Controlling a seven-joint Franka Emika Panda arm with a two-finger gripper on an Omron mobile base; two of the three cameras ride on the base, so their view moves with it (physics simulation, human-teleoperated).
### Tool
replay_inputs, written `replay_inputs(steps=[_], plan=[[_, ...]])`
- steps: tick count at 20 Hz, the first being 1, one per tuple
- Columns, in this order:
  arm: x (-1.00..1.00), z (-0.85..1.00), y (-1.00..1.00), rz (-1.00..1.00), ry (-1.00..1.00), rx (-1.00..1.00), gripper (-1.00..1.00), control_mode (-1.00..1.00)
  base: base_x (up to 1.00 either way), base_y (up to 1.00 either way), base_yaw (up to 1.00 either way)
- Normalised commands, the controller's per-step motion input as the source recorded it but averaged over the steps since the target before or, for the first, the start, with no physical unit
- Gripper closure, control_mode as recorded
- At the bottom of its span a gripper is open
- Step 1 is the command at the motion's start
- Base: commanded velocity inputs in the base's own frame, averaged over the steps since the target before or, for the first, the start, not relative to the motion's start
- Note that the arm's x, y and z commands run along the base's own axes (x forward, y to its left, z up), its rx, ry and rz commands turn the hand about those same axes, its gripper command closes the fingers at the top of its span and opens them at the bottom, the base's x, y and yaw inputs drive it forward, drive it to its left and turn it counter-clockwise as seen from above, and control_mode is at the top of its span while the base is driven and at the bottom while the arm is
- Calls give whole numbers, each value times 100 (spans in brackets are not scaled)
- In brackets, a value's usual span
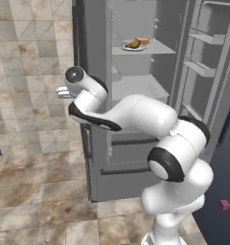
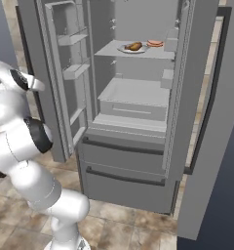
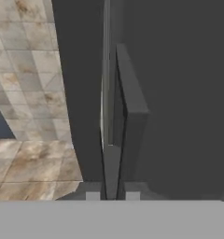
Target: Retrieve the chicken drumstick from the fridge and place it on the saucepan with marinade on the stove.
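Observation:
The grey fridge (image 1: pixel 136 158) (image 2: pixel 128 185) stands with both upper doors swung open. On its upper shelf the yellow-tan chicken drumstick (image 1: pixel 133 44) (image 2: pixel 134 46) lies on a white plate (image 1: pixel 136 48) (image 2: pixel 125 49). My gripper (image 1: pixel 63 92) (image 3: pixel 112 196) is far from it, at the outer side of the left door (image 2: pixel 50 73). In the hand view its two fingertips are apart near the long dark door handle (image 3: pixel 128 107). The saucepan with marinade and the stove are out of view.
A reddish food item (image 1: pixel 143 40) (image 2: pixel 155 43) lies beside the plate. The open right door (image 1: pixel 208 72) (image 2: pixel 206 122) juts toward me, with door bins inside. Two drawers fill the fridge's lower part. A small red object (image 1: pixel 224 205) sits on a dark surface at right. Tiled floor (image 1: pixel 30 201) spreads left.

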Motion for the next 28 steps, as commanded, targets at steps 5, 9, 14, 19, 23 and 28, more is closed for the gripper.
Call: replay_inputs(steps=[5, 9, 14, 19, 23, 28], plan=[[-56, 0, 0, -11, 0, 0, -100, -100, 0, 0, 0], [-79, 7, 0, -10, 0, 0, -100, -100, 0, 0, 0], [-76, 25, -4, -11, -3, 0, -100, -100, 0, 0, 0], [-63, 31, -49, -7, 0, 0, -100, -100, 0, 0, 0], [-54, 41, -67, -3, 0, 0, -100, -100, 0, 0, 0], [-42, 19, -94, -2, 0, 1, -100, -100, 0, 0, 0]])
